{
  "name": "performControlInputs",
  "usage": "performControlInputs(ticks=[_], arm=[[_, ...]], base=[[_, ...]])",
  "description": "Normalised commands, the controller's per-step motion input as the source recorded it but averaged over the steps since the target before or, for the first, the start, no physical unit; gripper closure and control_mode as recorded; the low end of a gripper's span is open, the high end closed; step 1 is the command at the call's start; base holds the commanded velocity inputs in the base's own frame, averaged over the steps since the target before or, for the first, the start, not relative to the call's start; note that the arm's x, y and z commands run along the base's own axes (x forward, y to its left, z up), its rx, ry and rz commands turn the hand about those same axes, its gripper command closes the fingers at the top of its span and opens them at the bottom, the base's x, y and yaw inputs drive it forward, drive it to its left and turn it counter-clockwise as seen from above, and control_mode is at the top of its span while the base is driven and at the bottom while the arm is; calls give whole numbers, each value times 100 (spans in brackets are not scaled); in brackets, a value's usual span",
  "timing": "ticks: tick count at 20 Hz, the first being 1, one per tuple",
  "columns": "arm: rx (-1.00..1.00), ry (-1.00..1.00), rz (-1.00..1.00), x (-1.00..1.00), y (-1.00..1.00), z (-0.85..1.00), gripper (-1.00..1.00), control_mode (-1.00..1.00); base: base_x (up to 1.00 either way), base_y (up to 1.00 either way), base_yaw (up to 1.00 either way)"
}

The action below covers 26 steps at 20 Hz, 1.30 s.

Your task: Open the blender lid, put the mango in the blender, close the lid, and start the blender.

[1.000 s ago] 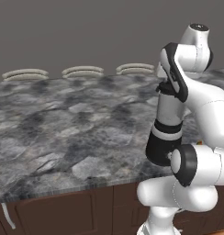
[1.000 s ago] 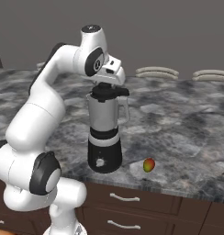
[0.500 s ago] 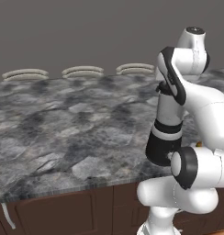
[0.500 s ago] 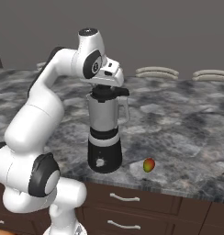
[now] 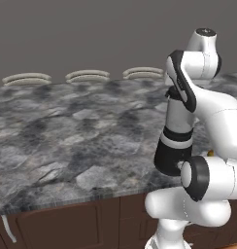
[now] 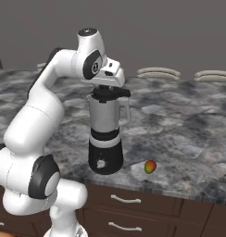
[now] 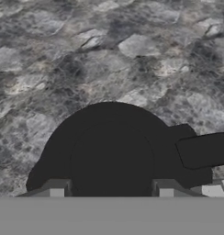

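Pincer: the pincer point(image 7: 111, 186) sits down on top of the blender; its two tips stand one on each side of the round centre knob of the lid, right against it, so it looks clamped on the lid.
Lid: the lid point(image 6: 109, 92) is black and sits on the jar mouth, with its side tab point(image 7: 203, 150) sticking out to one side in the hand view.
Blender: the blender point(image 6: 106, 134) stands upright on the desk point(image 6: 189, 129) near its front edge, with a black base, a pale collar, a small white knob at the front and a grey see-through jar whose handle points right in the right base view.
Mango: the mango point(image 6: 150, 166) is yellowish-green with a red patch; it lies on the desk near the front edge, to the right of the blender base and apart from it.
Desk: dark grey mottled stone, with brown drawers point(image 6: 128, 203) below the front edge.
Back edge: pale oval shapes point(image 5: 87, 76) lie in a row along the far side of the desk.
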Motion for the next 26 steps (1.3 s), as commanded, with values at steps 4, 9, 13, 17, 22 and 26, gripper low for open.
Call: performControlInputs(ticks=[4,9,13,17,22,26], arm=[[0,0,4,0,0,23,100,-100],[0,-11,0,-27,0,81,100,-100],[1,-16,0,-77,4,76,100,-100],[2,0,0,-89,54,9,100,-100],[0,5,0,-63,95,-6,100,-100],[0,11,0,-39,100,-23,100,-100]], base=[[0,0,0],[0,0,0],[0,0,0],[0,0,0],[0,0,0],[0,0,0]])
